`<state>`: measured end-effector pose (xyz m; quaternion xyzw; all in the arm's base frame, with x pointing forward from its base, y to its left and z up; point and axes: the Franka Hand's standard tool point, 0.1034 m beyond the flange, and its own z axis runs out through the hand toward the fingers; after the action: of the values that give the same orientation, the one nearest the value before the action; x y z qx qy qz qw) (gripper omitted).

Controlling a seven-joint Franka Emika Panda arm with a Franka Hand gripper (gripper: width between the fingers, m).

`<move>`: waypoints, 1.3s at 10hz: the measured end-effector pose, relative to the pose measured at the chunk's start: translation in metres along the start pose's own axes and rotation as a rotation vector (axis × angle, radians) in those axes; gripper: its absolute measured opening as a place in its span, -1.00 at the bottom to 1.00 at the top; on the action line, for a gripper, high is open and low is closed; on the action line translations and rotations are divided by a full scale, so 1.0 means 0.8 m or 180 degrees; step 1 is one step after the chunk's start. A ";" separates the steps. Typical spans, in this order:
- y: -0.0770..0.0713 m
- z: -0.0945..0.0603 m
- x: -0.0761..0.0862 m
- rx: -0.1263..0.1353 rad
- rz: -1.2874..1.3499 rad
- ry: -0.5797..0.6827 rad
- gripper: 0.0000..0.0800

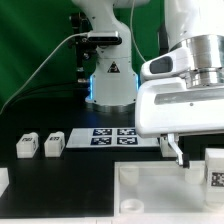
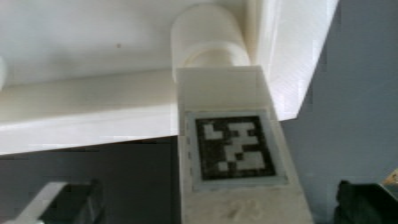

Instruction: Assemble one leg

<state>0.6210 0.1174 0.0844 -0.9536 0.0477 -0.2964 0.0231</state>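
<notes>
In the wrist view a white leg [image 2: 231,150] with a black-and-white square marker lies lengthwise between my fingers. Its far end meets a round corner socket of the large white tray-like piece [image 2: 89,110]. My gripper [image 2: 215,205] is open. Both dark fingertips [image 2: 63,205] stand clear of the leg's sides, with a gap on each side. In the exterior view my gripper [image 1: 196,152] hangs low over the tray-like piece [image 1: 150,195] at the right. A leg [image 1: 215,168] stands beside its visible finger [image 1: 178,153]. Two more legs [image 1: 27,145] [image 1: 53,143] lie at the left.
The marker board [image 1: 110,137] lies behind the tray-like piece, in front of the arm's base [image 1: 110,85]. Another white part [image 1: 3,181] shows at the exterior view's left edge. A green backdrop closes the back.
</notes>
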 end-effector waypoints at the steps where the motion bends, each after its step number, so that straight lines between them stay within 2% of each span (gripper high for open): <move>1: 0.000 0.000 0.000 0.0000 0.0000 0.0000 0.62; 4: 0.000 0.000 -0.001 0.0002 0.0004 -0.0022 0.62; 5: -0.004 -0.001 -0.002 0.0050 0.0047 -0.0298 0.62; 6: -0.001 -0.007 0.011 0.0071 0.0092 -0.0353 0.62; 7: 0.004 -0.004 0.014 0.0074 0.0132 -0.0429 0.62; 8: 0.002 -0.001 0.006 0.0127 0.0220 -0.0857 0.62; 11: 0.008 0.002 0.011 0.0177 0.0303 -0.1862 0.62; 12: 0.009 0.009 0.020 0.0153 0.0313 -0.1818 0.62; 13: 0.009 0.009 0.016 0.0120 0.0347 -0.1870 0.62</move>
<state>0.6353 0.1089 0.0852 -0.9940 0.0845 -0.0069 0.0695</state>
